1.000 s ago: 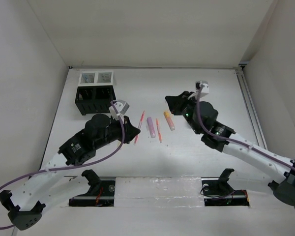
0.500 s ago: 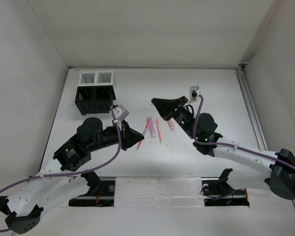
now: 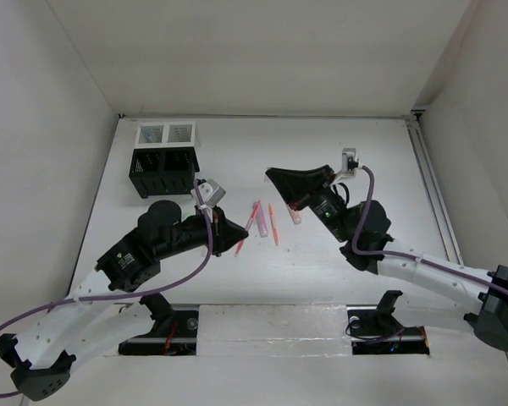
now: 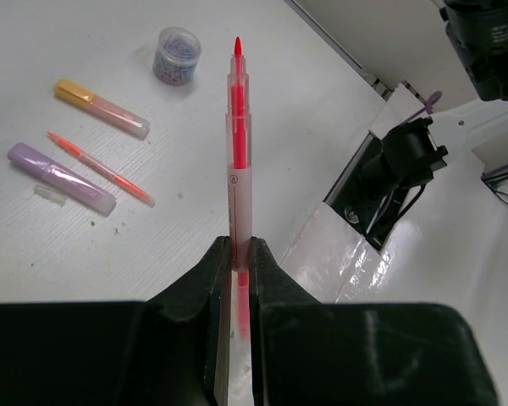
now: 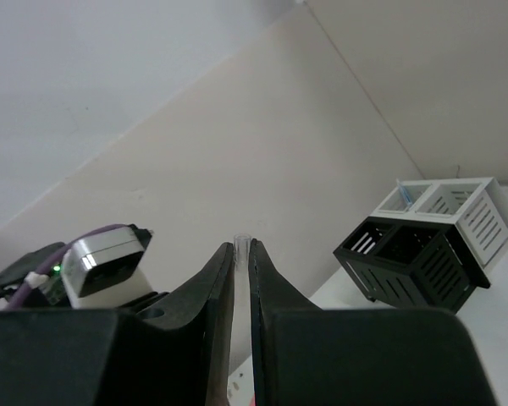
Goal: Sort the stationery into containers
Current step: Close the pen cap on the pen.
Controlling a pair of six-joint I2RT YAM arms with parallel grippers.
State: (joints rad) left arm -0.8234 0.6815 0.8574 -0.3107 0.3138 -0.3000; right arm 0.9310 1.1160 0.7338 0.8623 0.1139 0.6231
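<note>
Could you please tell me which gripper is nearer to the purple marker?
Left. The left gripper sits just near-left of the purple marker; the right gripper is farther off, past its far end.

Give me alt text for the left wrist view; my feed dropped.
The left pincer is shut on a thin red pen that sticks out past its tips. On the white table beyond lie a purple marker, a thin orange pen, an orange-capped marker and a small round tub.

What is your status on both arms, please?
Left fingers shut on red pen. Right fingers shut on thin clear item. Path to black organiser looks open.
</note>
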